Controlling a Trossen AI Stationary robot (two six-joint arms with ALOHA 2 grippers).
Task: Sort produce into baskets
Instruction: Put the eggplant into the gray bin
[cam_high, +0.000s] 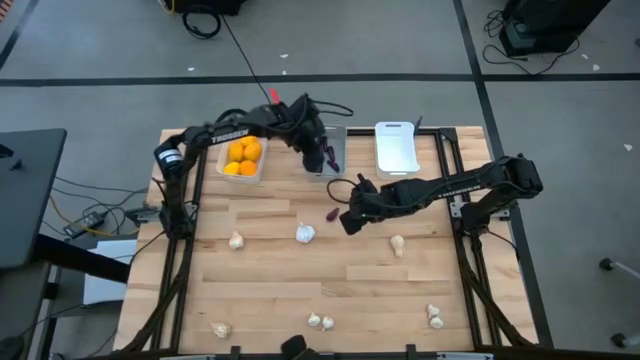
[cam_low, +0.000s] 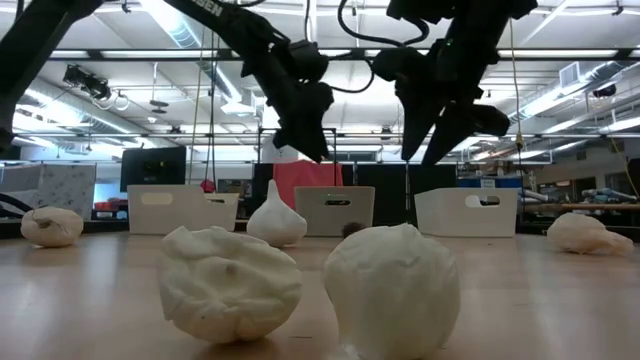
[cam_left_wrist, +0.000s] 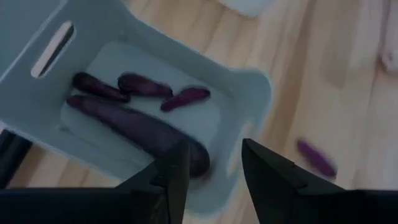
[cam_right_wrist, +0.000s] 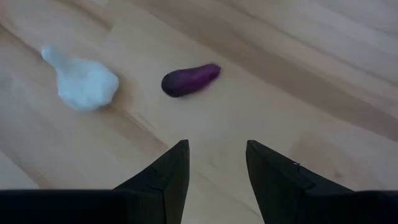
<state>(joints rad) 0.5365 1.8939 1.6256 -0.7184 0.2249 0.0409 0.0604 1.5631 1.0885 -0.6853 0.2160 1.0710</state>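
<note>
Both grippers hovering empty, one over a basket and one over the table.

You are seeing the left gripper (cam_left_wrist: 211, 171) with jaws apart, holding nothing, above the grey basket (cam_left_wrist: 249, 93) containing purple pieces (cam_left_wrist: 143, 127). Your right gripper (cam_right_wrist: 214, 168), fingers also parted, is hanging over bare table (cam_high: 260, 270) near one loose purple piece (cam_right_wrist: 189, 79) and a garlic bulb (cam_right_wrist: 84, 84). Oranges (cam_high: 243, 157) are sitting in the left white basket (cam_high: 262, 166); other bulbs are lying scattered.

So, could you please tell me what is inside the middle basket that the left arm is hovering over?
The grey basket holds four purple pieces, one long and three small. The left end effector above it covers the long piece's near end and part of the basket floor.
</note>
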